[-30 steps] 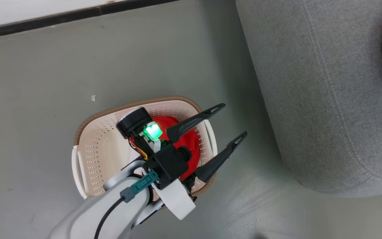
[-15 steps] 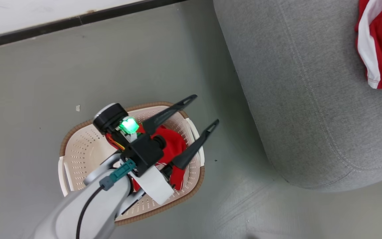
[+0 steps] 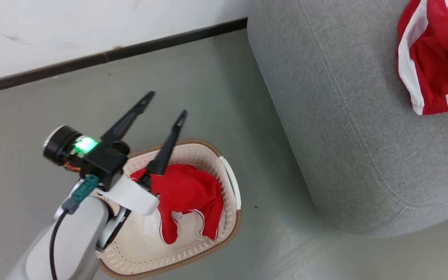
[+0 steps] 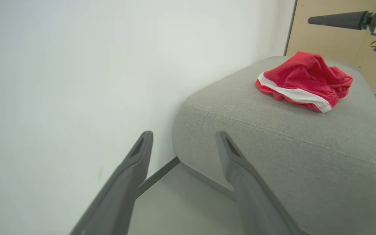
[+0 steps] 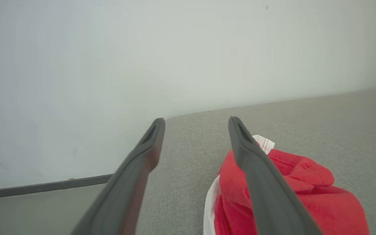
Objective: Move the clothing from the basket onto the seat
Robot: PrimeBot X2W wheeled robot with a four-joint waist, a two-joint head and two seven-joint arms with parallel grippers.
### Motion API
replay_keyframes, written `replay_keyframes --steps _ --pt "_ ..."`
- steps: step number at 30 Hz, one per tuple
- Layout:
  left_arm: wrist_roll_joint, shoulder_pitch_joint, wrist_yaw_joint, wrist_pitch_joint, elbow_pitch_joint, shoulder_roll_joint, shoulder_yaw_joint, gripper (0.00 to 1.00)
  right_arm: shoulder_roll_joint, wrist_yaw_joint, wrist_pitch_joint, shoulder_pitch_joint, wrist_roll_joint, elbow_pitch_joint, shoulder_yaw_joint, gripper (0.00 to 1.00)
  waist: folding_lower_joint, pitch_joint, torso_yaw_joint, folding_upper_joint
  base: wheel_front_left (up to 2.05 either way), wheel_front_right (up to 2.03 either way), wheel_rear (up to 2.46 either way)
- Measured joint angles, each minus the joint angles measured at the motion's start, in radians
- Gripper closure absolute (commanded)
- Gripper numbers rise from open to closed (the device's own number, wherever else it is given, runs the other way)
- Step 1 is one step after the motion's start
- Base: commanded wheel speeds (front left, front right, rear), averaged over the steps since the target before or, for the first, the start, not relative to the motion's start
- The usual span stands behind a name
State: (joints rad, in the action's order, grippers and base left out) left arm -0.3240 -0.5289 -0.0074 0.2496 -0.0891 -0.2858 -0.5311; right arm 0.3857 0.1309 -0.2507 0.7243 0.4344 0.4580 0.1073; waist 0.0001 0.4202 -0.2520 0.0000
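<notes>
Since one crumpled red garment with white trim (image 3: 187,190) lies in the cream-white perforated plastic laundry basket (image 3: 230,182), left of the large grey woven-fabric seat (image 3: 344,116), the left end effector (image 3: 167,104), spread wide and empty above the basket's far rim, should probably tilt down and pinch a raised fold. The right end effector (image 5: 197,122), also wide and empty, hovers over a second red garment (image 3: 430,62) on the seat.

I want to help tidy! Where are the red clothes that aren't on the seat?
In the head view, the red clothing lies inside the basket on the floor, left of the grey seat, beside the left gripper.
</notes>
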Motion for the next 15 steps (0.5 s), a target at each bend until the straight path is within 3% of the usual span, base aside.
replay_keyframes --steps 4,15 --pt "-0.01 0.045 0.048 0.002 -0.016 -0.012 0.067 0.0 -0.018 0.0 0.0 -0.005 -0.016 -0.068 0.011 0.0 0.0 -0.033 0.012 0.0 0.0 0.0 0.0" --pt "-0.045 0.172 0.123 0.003 -0.008 0.001 0.219 0.0 -0.08 0.0 0.0 -0.109 -0.087 -0.134 0.114 0.0 0.0 -0.13 0.06 0.0 0.0 0.0 0.0"
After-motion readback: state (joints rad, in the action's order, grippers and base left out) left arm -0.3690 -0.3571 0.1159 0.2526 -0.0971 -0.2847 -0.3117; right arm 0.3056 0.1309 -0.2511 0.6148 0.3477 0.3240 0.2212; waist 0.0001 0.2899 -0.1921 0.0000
